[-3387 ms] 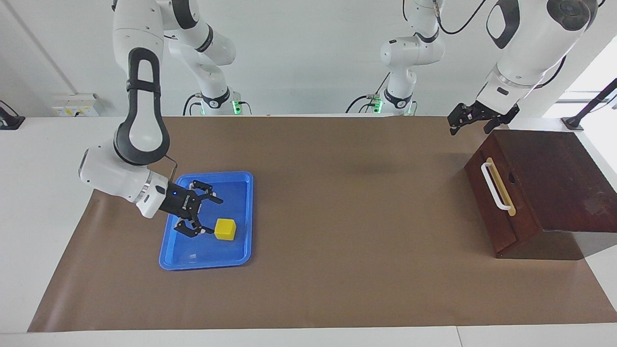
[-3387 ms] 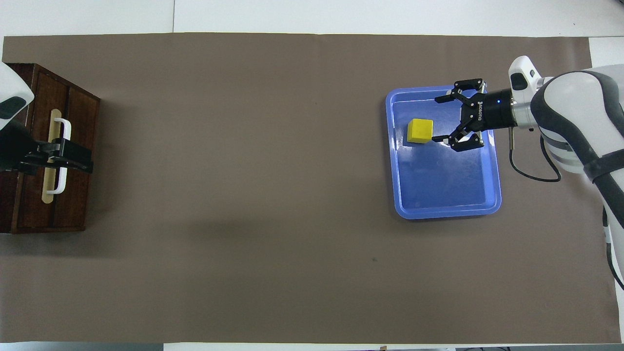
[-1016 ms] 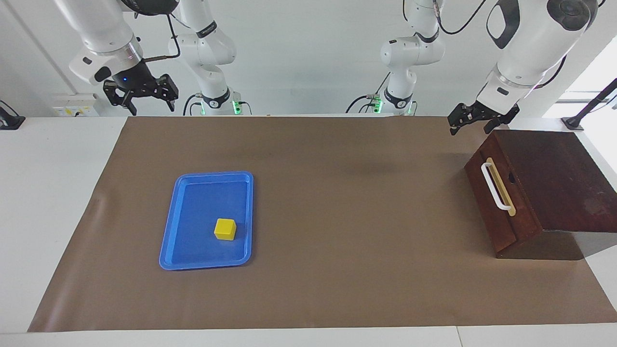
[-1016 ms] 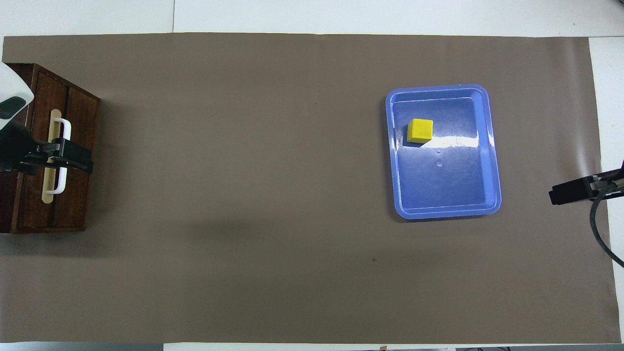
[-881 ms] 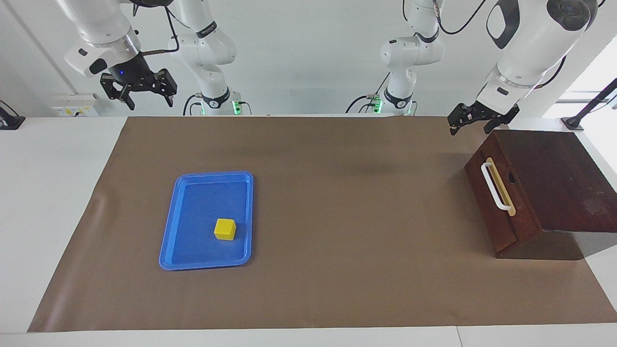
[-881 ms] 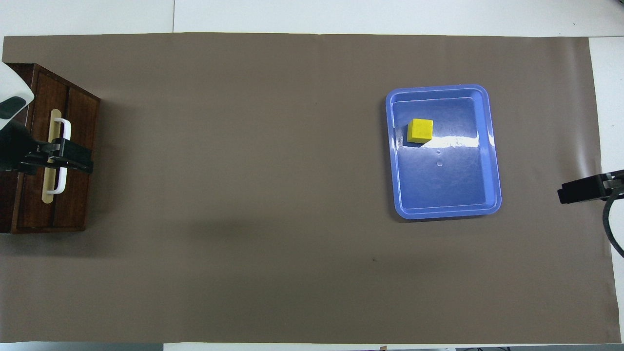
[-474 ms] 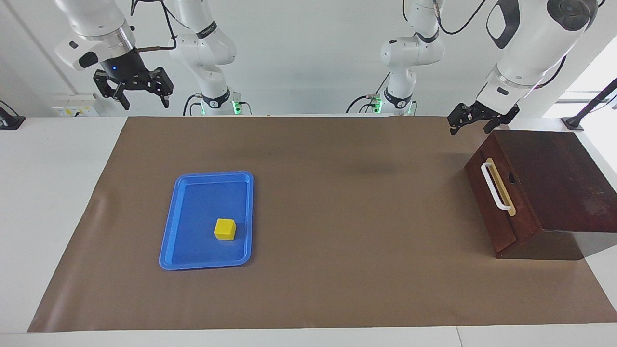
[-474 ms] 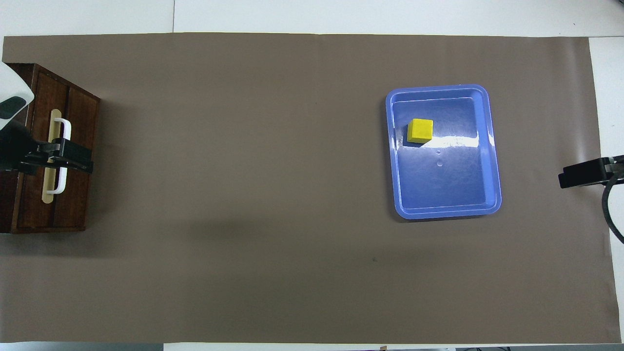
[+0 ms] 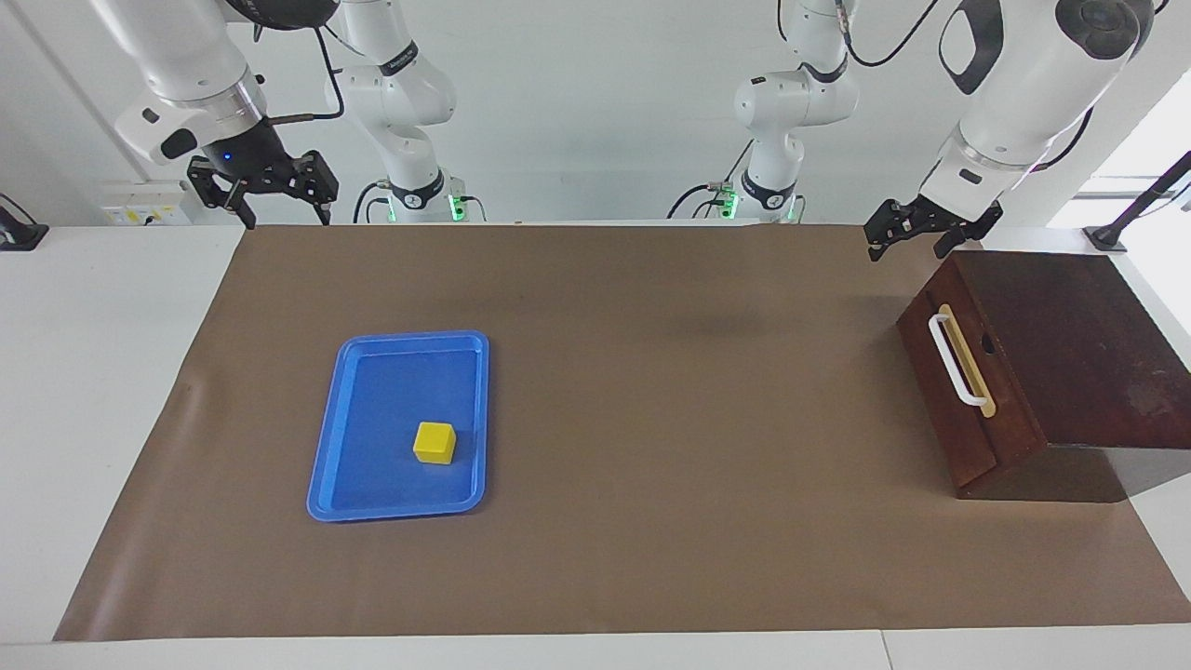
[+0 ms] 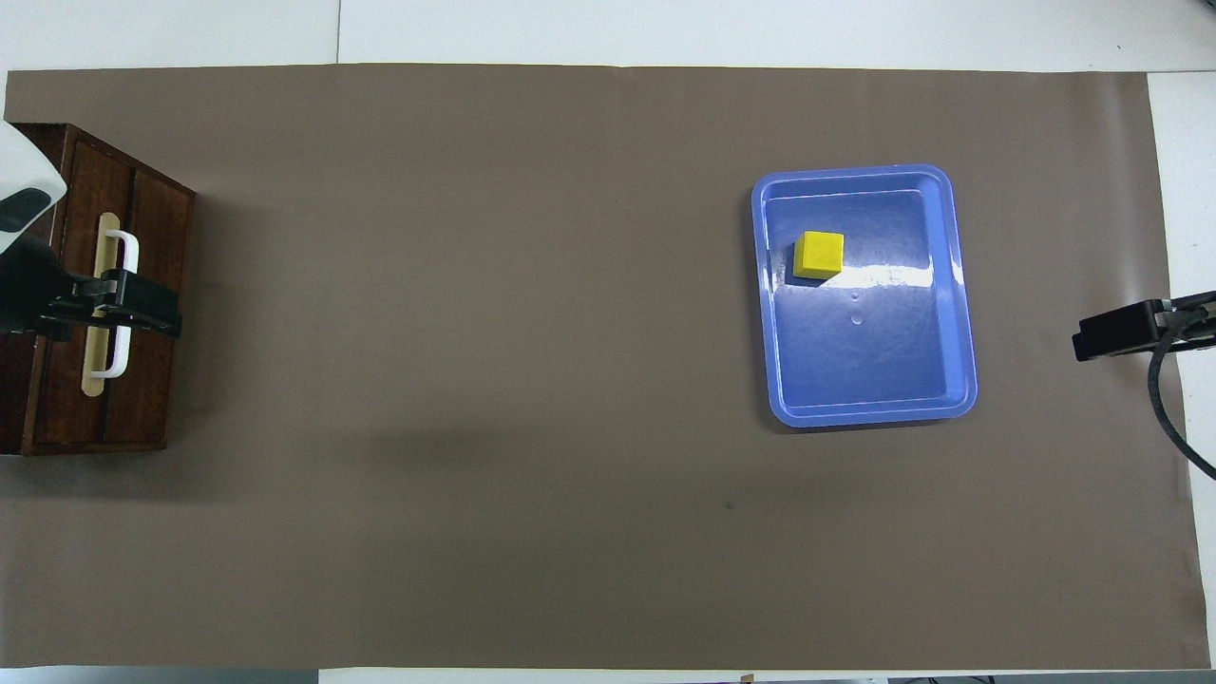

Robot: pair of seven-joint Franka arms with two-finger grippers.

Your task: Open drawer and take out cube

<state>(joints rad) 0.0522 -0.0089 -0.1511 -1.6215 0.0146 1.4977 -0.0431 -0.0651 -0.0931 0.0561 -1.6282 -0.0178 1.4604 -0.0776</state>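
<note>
Step in hand: by my judgement, the task looked complete; the cube [image 9: 434, 443] lay in the blue tray [image 9: 354, 502], lower left of centre in the facing view.
Drawer [image 9: 958, 391]: pushed shut in its brown box, at the right edge of the facing view.
Right gripper [image 9: 274, 197]: raised at upper left over the bench [image 9: 651, 558] edge, fingers spread wide, holding nothing.
Left gripper [image 9: 910, 233]: raised at upper right, beside the box's top corner; waiting; its fingers spread wide.
Next move: judged none needed beyond parking both arms.
Count: one cube, one tray, one drawer, one white handle [image 9: 954, 361], two grippers.
</note>
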